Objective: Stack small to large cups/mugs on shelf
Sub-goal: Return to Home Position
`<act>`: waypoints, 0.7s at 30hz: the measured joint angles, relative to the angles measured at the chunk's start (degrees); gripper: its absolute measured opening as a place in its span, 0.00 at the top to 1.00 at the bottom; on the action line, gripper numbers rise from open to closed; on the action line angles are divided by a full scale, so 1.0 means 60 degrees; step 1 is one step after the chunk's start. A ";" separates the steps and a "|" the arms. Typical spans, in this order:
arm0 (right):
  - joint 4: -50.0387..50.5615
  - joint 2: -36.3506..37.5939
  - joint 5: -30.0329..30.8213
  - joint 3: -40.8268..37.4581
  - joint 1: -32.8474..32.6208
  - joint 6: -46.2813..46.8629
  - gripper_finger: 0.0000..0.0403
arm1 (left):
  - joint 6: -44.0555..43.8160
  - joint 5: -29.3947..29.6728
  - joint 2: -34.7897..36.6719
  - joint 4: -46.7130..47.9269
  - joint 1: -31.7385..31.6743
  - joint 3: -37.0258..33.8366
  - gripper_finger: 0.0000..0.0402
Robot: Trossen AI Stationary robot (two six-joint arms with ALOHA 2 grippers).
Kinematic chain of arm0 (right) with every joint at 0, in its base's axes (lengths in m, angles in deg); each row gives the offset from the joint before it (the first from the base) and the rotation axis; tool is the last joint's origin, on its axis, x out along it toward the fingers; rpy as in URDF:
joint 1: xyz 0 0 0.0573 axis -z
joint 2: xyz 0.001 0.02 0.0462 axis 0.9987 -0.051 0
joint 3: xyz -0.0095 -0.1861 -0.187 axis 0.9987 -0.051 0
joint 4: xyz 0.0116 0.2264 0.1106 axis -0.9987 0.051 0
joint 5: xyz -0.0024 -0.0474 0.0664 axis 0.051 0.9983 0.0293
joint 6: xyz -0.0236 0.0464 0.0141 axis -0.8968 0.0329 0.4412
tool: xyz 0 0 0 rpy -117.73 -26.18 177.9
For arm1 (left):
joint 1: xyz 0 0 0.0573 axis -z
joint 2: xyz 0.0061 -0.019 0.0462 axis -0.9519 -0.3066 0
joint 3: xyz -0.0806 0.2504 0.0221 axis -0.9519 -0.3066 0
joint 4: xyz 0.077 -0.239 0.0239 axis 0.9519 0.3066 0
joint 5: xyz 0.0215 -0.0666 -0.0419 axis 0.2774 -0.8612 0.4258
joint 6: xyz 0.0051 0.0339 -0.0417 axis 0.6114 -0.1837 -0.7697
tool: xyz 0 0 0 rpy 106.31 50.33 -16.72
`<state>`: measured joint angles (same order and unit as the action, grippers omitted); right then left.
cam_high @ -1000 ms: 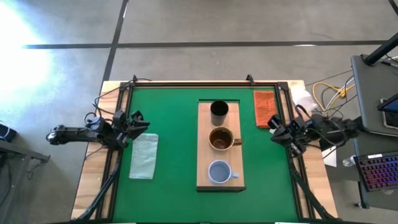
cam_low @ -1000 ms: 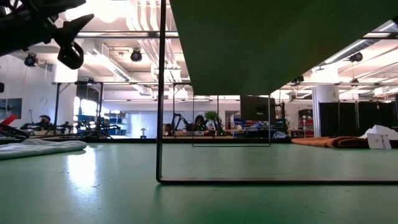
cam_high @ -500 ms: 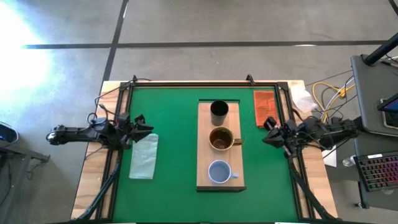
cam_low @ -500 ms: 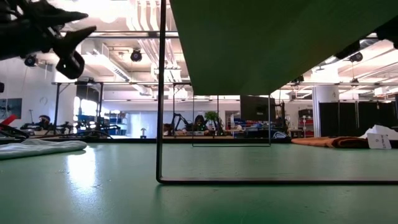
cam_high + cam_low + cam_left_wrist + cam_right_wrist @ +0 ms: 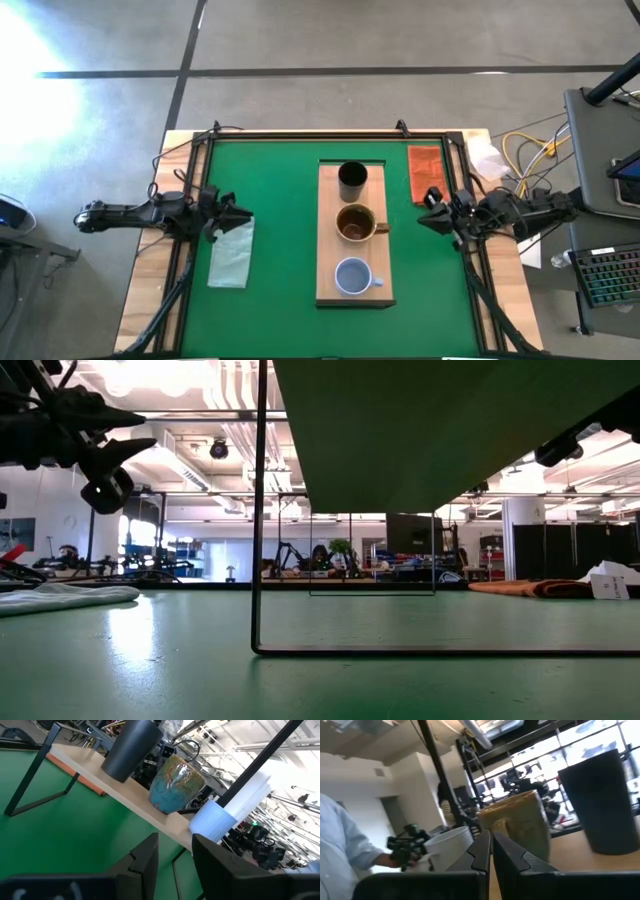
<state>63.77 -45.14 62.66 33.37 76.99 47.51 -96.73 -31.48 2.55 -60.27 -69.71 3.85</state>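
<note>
The light-wood shelf [image 5: 329,240] stands on black metal legs [image 5: 258,560] in the middle of the green table. Three cups stand on it in a row: the black tumbler [image 5: 352,180] at the far end, the brown-olive mug [image 5: 355,223] in the middle, and the pale blue-white mug [image 5: 352,276] at the near end. My left gripper [image 5: 240,213] hovers left of the shelf, open and empty, and faces the cups [image 5: 176,782]. My right gripper [image 5: 424,213] hovers right of the shelf, shut and empty, and faces the brown-olive mug [image 5: 517,827].
A pale green cloth [image 5: 232,252] lies on the table under and near my left gripper. An orange-red cloth [image 5: 426,172] lies at the far right, beside my right gripper. A black frame [image 5: 300,135] runs round the table. A person's sleeve [image 5: 340,845] shows beyond the table.
My left gripper has moved down. My right gripper has moved toward the table's left edge, nearer the shelf. The cups and the shelf have kept still.
</note>
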 joint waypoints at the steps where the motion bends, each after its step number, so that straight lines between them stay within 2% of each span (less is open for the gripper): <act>1: -0.0004 0.0000 -0.0077 0.0000 -0.0001 0.0135 0.97 | 0.0001 -0.0003 -0.0001 -0.0008 0.0000 0.0000 0.74; 8: 0.0260 -0.0004 -0.0778 0.0004 0.0003 0.0103 0.97 | -0.0005 -0.0002 0.0000 -0.0034 0.0000 -0.0007 0.74; 13: 0.1005 -0.0105 -0.0554 0.0007 -0.0001 0.0172 0.97 | -0.0005 -0.0002 -0.0001 -0.0032 0.0000 -0.0007 0.74; 21: 0.1158 -0.0342 -0.0554 0.0007 -0.0001 0.0152 0.97 | -0.0005 -0.0004 0.0006 -0.0032 -0.0001 -0.0011 0.74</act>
<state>70.72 -47.19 59.34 33.41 76.99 48.42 -96.76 -31.50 2.59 -60.46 -69.72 3.78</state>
